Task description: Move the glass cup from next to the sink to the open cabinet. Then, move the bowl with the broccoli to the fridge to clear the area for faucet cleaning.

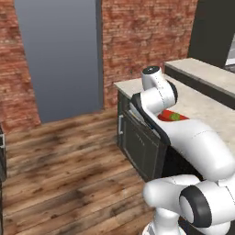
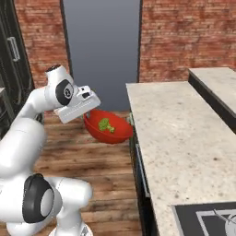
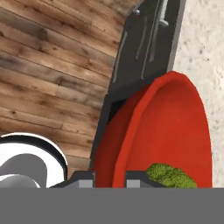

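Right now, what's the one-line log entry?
claw: shut on rim | glossy red round bowl with broccoli: carried off beige speckled counter, over wooden floor

This is a home kitchen, rendered rather than real. A beige speckled stone countertop [image 2: 184, 138] runs from about 3 o'clock down to 5 o'clock in the right base view, with a dark grey sink [image 2: 207, 220] sunk into it at 5 o'clock and dark grey lower cabinets [image 1: 137, 137] with silver handles beneath its edge. Red brick walls [image 2: 170, 37] flank a tall plain grey panel [image 2: 101, 50] at 12 o'clock, and wooden plank flooring [image 1: 59, 160] covers the ground.
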Controlling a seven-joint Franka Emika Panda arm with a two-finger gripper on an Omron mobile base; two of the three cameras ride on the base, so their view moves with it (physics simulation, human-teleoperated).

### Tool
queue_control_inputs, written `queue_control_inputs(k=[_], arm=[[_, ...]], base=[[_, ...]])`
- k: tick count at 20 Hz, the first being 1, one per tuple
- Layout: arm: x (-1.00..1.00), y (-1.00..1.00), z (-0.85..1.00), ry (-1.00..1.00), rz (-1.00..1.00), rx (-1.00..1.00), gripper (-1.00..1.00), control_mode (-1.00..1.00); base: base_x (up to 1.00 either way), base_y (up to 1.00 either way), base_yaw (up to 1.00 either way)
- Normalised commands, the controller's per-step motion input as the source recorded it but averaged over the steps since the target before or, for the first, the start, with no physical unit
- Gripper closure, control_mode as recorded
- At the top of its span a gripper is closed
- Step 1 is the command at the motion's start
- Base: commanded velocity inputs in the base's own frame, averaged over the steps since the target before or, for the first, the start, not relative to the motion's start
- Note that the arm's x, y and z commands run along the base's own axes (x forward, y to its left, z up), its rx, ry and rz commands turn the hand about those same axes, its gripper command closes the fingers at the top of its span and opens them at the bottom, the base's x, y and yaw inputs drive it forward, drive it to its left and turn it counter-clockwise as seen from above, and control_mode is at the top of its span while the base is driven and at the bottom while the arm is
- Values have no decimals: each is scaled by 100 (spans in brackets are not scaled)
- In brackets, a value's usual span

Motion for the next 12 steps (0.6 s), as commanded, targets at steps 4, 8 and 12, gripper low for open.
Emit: queue_control_inputs(k=[4, 8, 12], arm=[[0, 0, 0, 0, 0, 0, 100, 100], [0, 0, 0, 0, 0, 0, 100, 100], [0, 0, 0, 0, 0, 0, 100, 100]], base=[[0, 0, -100], [0, 0, -100], [-1, 2, -99]])
